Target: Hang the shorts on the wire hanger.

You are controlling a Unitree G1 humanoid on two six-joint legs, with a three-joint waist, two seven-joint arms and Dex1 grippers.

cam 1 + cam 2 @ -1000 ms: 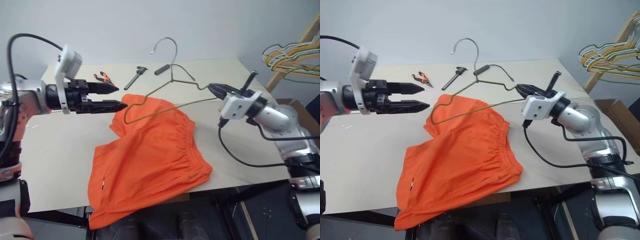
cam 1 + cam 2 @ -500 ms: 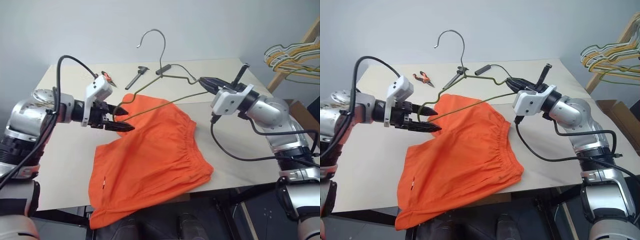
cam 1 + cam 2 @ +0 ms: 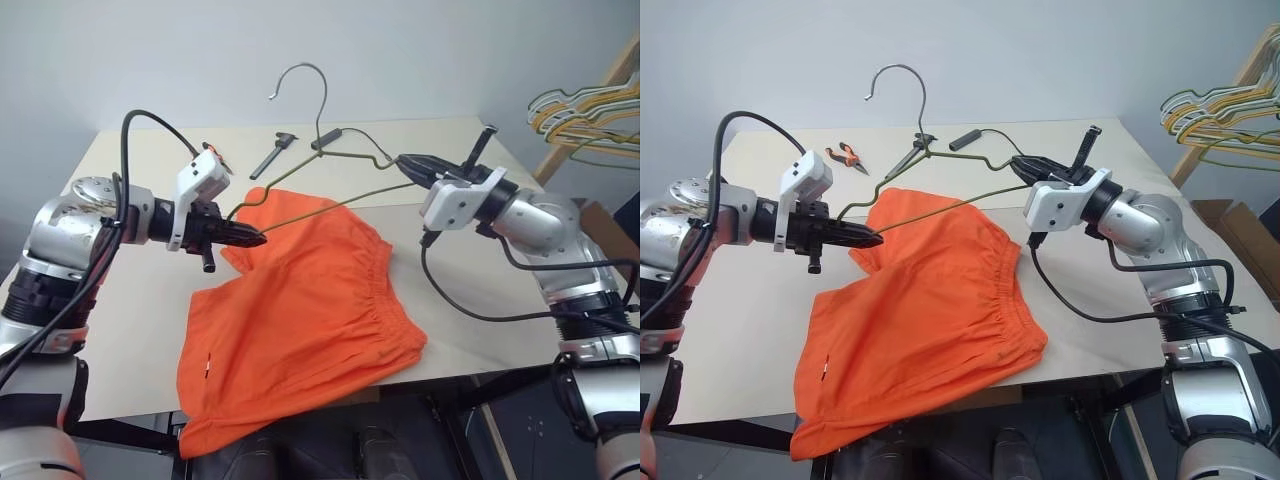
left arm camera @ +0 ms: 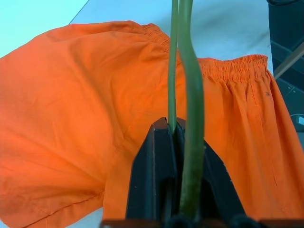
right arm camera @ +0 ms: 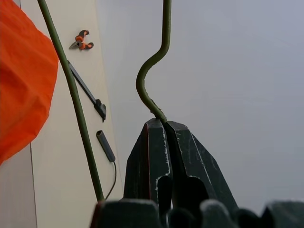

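Note:
The bright orange shorts lie spread on the table, one leg hanging over the near edge. The wire hanger is held above their far end, hook upward and tilted. My left gripper is shut on the hanger's left corner, just over the shorts' far left edge. The left wrist view shows its fingers pinching the olive wire above the orange cloth. My right gripper is shut on the hanger's right end, where the right wrist view has the bent wire running into the closed tips.
Orange-handled pliers, a black tool and a black cylinder with a cable lie at the far side of the beige table. A bundle of coloured hangers hangs on a wooden rack at the right.
My left gripper came down and in toward the hanger's left corner, then shut on the wire. The right gripper kept its hold, with the hanger now standing more upright.

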